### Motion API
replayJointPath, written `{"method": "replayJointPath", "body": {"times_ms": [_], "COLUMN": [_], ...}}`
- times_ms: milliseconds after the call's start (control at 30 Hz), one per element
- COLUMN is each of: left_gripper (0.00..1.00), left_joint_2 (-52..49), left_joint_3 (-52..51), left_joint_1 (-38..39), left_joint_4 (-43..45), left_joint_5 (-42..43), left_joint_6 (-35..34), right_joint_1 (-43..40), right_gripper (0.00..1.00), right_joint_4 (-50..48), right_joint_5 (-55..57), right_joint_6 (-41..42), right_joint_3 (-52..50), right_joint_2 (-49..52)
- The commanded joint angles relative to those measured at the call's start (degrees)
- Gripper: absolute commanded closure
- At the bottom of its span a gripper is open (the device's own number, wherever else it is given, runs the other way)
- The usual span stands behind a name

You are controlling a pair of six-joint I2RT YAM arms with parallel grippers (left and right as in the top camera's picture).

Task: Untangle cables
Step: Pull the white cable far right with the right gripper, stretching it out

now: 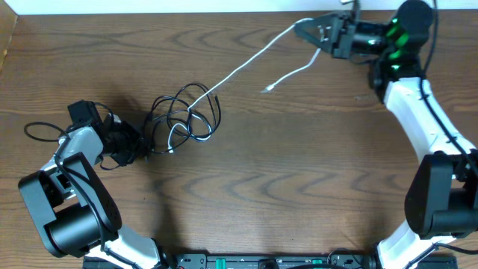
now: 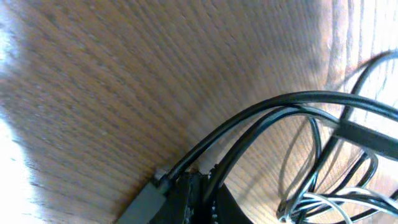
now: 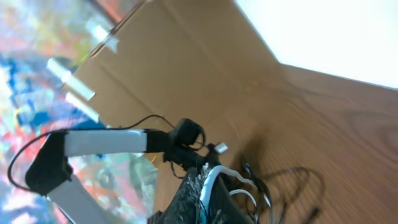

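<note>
The black cable lies in a tangle of loops left of centre on the wooden table. The white cable runs out of that tangle, stretched up and right to my right gripper, which is shut on it near the far edge; a short white tail hangs down, ending in a small plug. The white cord shows between the jaws in the right wrist view. My left gripper is shut on strands of the black cable at the tangle's left side, low on the table.
Thicker black arm wiring loops at the far left beside the left arm. A cardboard wall stands along the table's left edge. The table's far edge runs just behind the right gripper.
</note>
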State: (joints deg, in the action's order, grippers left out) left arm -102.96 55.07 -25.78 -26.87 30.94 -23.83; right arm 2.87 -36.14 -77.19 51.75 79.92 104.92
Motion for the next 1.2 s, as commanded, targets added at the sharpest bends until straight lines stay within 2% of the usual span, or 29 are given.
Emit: {"method": "replayJointPath", "body": {"times_ms": [0,133,333,467,533,767,833,967,1133,1167], "left_gripper": [0.93,0.92,0.92,0.93,0.92,0.92,0.93,0.93,0.92,0.92], "left_joint_2": [0.0,0.0,0.0,0.0,0.0,0.0,0.0,0.0,0.0,0.0], "left_joint_3": [-0.4,-0.4,-0.4,-0.4,-0.4,-0.4,-0.4,-0.4,-0.4,-0.4], "left_joint_1": [-0.4,-0.5,-0.7,-0.7,-0.9,-3.8,-4.3,-4.1,-4.0,-4.0], "left_joint_4": [-0.3,-0.3,-0.3,-0.3,-0.3,-0.7,-0.5,2.1,3.8,3.8], "left_joint_5": [-2.1,-2.2,-4.8,-4.9,-5.1,-3.9,-0.2,18.5,37.4,38.5], "left_joint_6": [-1.0,-1.0,-1.8,-1.8,-1.8,-1.5,0.6,11.5,23.6,24.3], "right_joint_1": [-4.5,-9.0,-14.2,-16.3,-17.6,-19.3,-19.3,-19.3,-19.3,-19.3], "right_gripper": [0.99,0.99,0.99,0.99,0.99,0.99,0.99,0.99,0.99,0.99], "right_joint_4": [3.4,14.2,40.0,54.4,62.7,73.9,75.5,78.0,81.6,81.7], "right_joint_5": [-0.6,-0.4,6.0,18.4,29.8,52.6,55.8,61.7,75.7,76.6], "right_joint_6": [-2.0,-8.3,-25.9,-34.8,-38.7,-40.1,-40.8,-41.6,-41.8,-41.8], "right_joint_3": [0.2,0.2,0.2,0.2,0.2,0.2,0.2,0.2,0.2,0.2], "right_joint_2": [-1.4,-1.4,-1.4,-1.4,-1.4,-1.4,-1.4,-1.4,-1.4,-1.4]}}
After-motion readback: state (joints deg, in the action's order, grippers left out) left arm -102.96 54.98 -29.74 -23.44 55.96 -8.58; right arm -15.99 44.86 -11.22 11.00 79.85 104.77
